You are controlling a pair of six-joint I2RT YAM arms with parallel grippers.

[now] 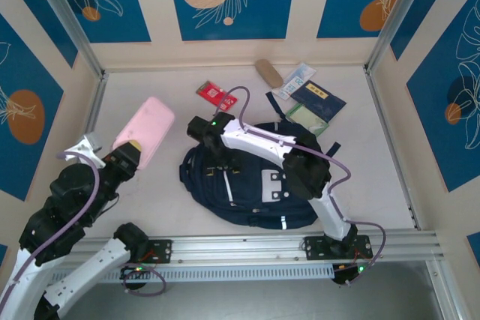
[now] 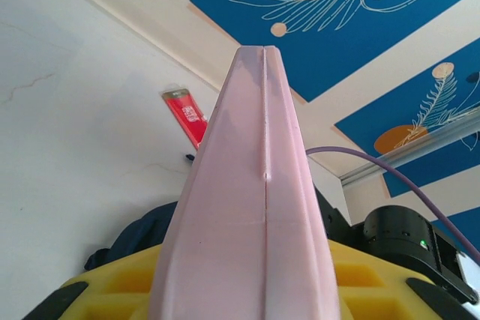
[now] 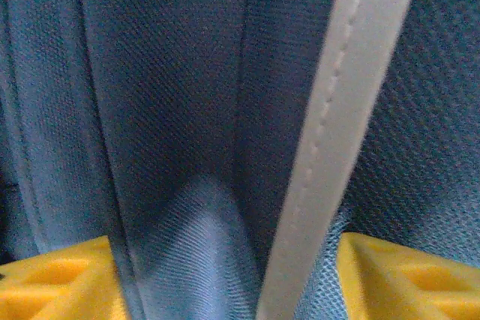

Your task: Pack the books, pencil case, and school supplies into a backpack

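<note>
Between the yellow fingers (image 2: 112, 286) of the left tool (image 2: 247, 294) sits the pencil case (image 2: 255, 200), pinched edge-on near one end, its pink length reaching forward from the tool above the table (image 1: 150, 192). The jaws stand as wide apart as the pouch is thick. Beyond its far tip a small red packet (image 2: 187, 114) lies flat on the table.

To the right of that tool, the backpack (image 1: 255, 181) lies flat, and the right tool (image 1: 204, 128) is down on its upper left edge. Navy fabric and a white stripe (image 3: 337, 125) fill the gap between this tool's fingers (image 3: 52, 279); whether it is clamped on the cloth I cannot tell.

Farther right and beyond the right tool, just past the backpack, lie a navy book (image 1: 319, 99) and the white-and-blue packet (image 1: 294, 80).
</note>
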